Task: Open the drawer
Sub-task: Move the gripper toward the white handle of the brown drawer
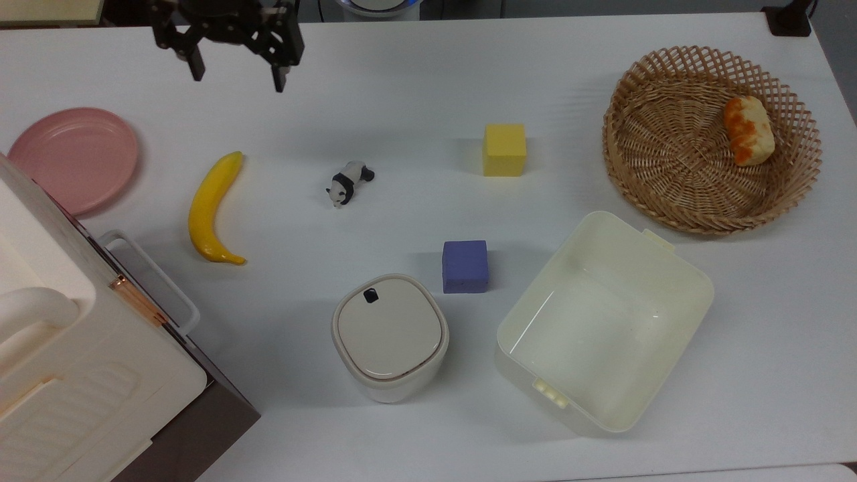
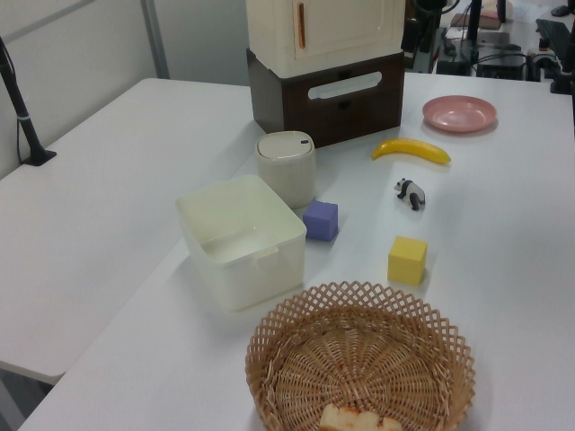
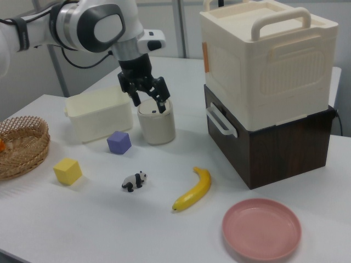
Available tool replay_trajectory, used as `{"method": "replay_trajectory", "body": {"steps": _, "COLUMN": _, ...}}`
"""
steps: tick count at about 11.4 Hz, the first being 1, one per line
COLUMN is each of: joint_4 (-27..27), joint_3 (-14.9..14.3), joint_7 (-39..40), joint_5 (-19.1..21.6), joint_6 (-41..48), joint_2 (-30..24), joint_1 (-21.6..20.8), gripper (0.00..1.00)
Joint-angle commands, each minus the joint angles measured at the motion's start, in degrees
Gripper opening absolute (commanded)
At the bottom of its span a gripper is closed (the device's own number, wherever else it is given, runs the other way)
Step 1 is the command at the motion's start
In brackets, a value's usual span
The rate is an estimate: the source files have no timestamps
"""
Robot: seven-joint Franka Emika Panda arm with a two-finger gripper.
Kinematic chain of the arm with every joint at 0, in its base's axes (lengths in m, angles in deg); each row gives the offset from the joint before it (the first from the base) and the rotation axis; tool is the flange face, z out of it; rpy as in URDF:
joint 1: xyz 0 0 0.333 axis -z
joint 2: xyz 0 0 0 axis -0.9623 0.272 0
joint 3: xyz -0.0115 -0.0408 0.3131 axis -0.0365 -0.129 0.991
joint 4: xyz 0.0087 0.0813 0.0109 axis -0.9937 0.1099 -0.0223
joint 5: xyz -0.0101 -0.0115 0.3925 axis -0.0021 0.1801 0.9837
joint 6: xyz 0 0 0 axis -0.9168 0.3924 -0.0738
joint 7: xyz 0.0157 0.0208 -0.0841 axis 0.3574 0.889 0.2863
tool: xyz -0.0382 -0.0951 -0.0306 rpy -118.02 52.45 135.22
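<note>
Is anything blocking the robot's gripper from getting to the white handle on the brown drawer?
Probably not. The gripper hangs open above bare table, and the drawer's white handle faces the banana. The banana lies nearby in front of the handle.

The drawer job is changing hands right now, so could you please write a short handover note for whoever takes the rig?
Gripper: open, holding nothing, up in the air near the top view's upper left, above the table between the plate and the panda.
Drawer: shut, under the cream cabinet; its white handle faces the banana and is untouched.
Done: nothing on the drawer yet.
Left: bring the gripper to the handle, grip it and pull the drawer out. The banana lies nearby in front, so watch it.
</note>
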Motion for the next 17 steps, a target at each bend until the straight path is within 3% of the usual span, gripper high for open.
{"method": "replay_trajectory", "body": {"steps": 1, "joint_4": -0.70, "joint_3": -0.14, "joint_7": -0.75, "joint_5": -0.68, "joint_6": -5.99, "joint_2": 2.89, "joint_1": 0.70, "gripper": 1.00}}
{"method": "replay_trajectory", "body": {"steps": 5, "joint_4": -3.43, "joint_3": -0.14, "joint_7": 0.65, "joint_5": -2.17, "joint_6": -9.88, "joint_2": 6.67, "joint_1": 2.37, "gripper": 1.00}}
{"method": "replay_trajectory", "body": {"steps": 10, "joint_4": -3.43, "joint_3": -0.14, "joint_7": 1.89, "joint_5": -3.06, "joint_6": -9.88, "joint_2": 6.68, "joint_1": 2.37, "gripper": 1.00}}
{"method": "replay_trajectory", "body": {"steps": 15, "joint_4": -3.60, "joint_3": -0.05, "joint_7": 2.41, "joint_5": -9.20, "joint_6": -13.55, "joint_2": 10.89, "joint_1": 1.93, "gripper": 1.00}}
{"method": "replay_trajectory", "body": {"steps": 17, "joint_4": -2.99, "joint_3": 0.04, "joint_7": 11.41, "joint_5": -10.79, "joint_6": -15.77, "joint_2": 11.07, "joint_1": 2.28, "gripper": 1.00}}
